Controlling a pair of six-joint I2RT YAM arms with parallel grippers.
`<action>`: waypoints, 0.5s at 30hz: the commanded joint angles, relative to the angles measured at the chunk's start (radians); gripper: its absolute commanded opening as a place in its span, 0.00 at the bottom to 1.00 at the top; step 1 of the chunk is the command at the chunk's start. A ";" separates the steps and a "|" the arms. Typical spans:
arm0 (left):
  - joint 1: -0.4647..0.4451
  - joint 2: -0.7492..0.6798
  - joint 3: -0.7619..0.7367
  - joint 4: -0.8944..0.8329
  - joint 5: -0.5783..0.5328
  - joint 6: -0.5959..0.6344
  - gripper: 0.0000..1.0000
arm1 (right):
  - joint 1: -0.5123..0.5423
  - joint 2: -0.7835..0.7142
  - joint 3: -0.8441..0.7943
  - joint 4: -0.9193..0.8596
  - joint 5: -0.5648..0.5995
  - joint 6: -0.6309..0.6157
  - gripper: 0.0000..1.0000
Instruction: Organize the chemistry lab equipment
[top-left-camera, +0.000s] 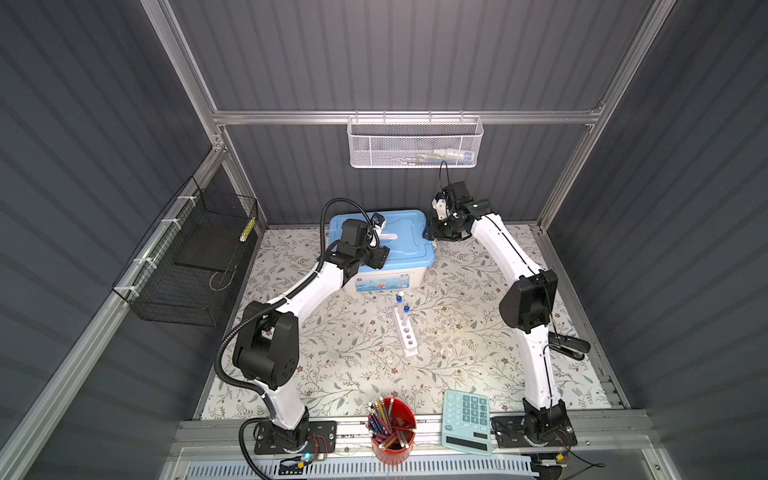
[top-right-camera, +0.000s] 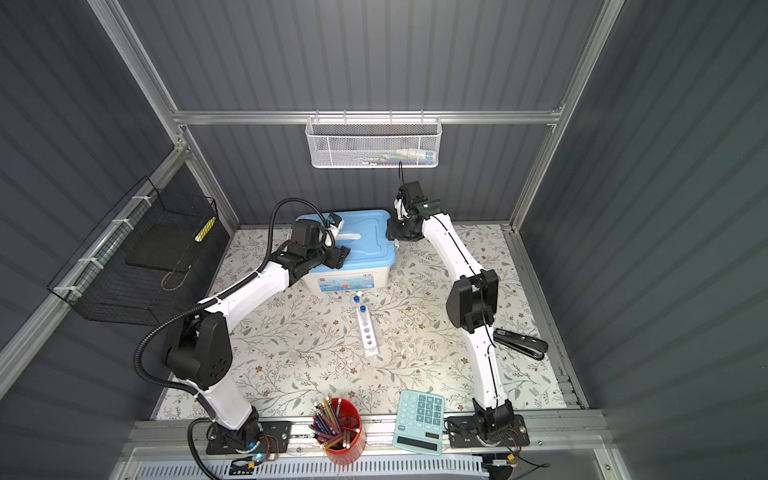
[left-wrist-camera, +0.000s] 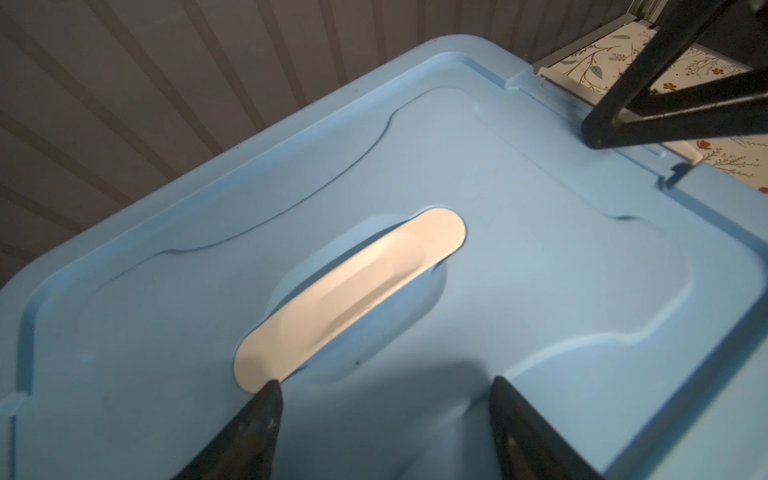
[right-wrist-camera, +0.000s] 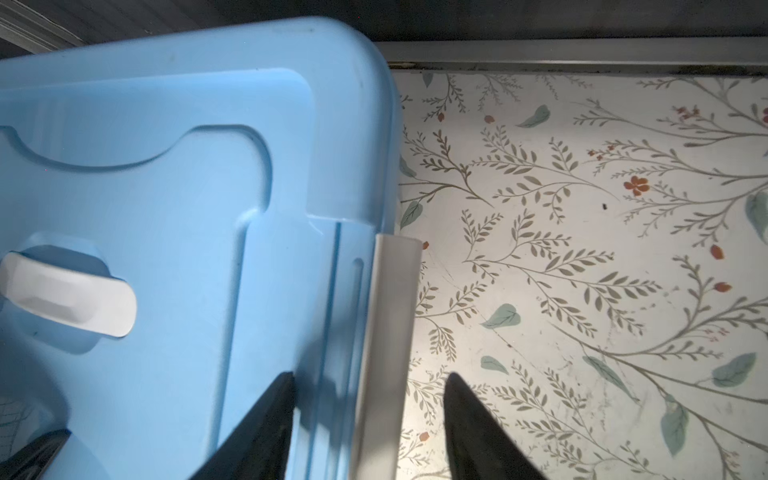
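A narrow white rack (top-left-camera: 406, 334) (top-right-camera: 368, 334) lies mid-table with two blue-capped test tubes (top-left-camera: 400, 300) (top-right-camera: 356, 299) standing in its far end. Behind it sits a white box with a blue lid (top-left-camera: 405, 245) (top-right-camera: 368, 243) (left-wrist-camera: 540, 270) (right-wrist-camera: 166, 187). My left gripper (top-left-camera: 380, 254) (top-right-camera: 341, 254) (left-wrist-camera: 384, 386) hangs open just above the lid, next to its white handle (left-wrist-camera: 353, 291) (right-wrist-camera: 70, 299). My right gripper (top-left-camera: 434, 233) (top-right-camera: 392, 232) (right-wrist-camera: 370, 382) is at the box's right edge, open. Its jaws straddle the white side latch (right-wrist-camera: 390, 332) with a gap on both sides.
At the front edge stand a red cup of pencils (top-left-camera: 392, 428) and a pale teal calculator (top-left-camera: 465, 419). A black stapler (top-left-camera: 569, 345) lies at the right. A white mesh basket (top-left-camera: 415, 143) hangs on the back wall, a black wire basket (top-left-camera: 195, 266) on the left wall.
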 joint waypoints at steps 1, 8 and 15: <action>-0.002 0.032 0.017 -0.061 -0.008 0.026 0.78 | 0.007 0.034 0.014 -0.050 0.039 -0.004 0.53; 0.000 0.028 0.017 -0.057 -0.008 0.029 0.78 | 0.020 0.040 0.018 -0.057 0.067 -0.002 0.47; -0.002 0.021 0.008 -0.052 -0.010 0.029 0.78 | 0.036 0.051 0.015 -0.063 0.085 0.003 0.43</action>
